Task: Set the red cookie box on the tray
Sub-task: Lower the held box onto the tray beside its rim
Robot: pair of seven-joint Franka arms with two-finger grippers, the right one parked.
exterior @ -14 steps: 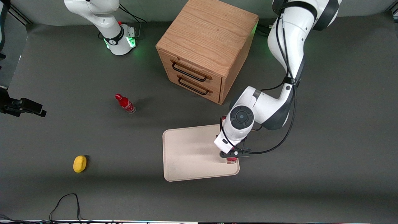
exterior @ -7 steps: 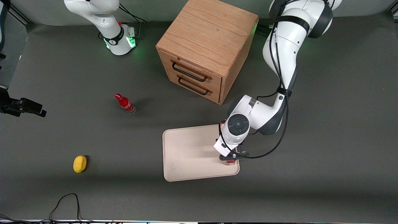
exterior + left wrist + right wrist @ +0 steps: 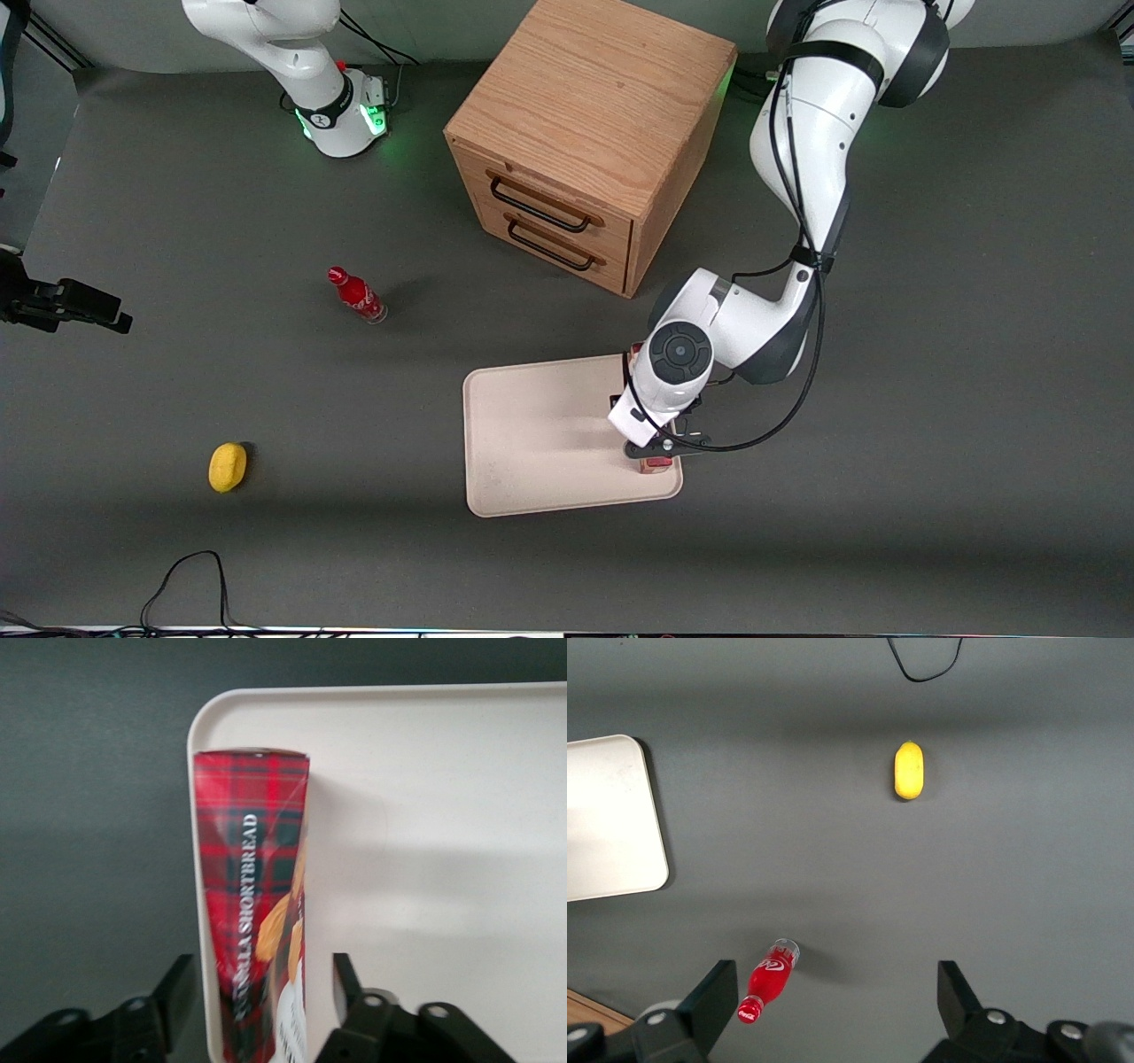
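The red cookie box (image 3: 252, 895), a tartan carton with cookie pictures, lies on the cream-white tray (image 3: 443, 815) along the tray's edge toward the working arm's end. My left gripper (image 3: 261, 992) is straight above the box with its fingers (image 3: 177, 988) open, one on each side, and a gap shows between each finger and the carton. In the front view the wrist covers most of the box (image 3: 657, 462). There the gripper (image 3: 656, 447) hangs over the tray (image 3: 532, 434) near its corner closest to the camera.
A wooden two-drawer cabinet (image 3: 585, 133) stands farther from the camera than the tray. A small red bottle (image 3: 356, 295) and a yellow lemon-like object (image 3: 228, 466) lie toward the parked arm's end. A black cable (image 3: 190, 576) loops near the table's front edge.
The left arm's upper links moved a little toward the camera and the wrist shifted slightly over the tray. The box stays at the tray's edge.
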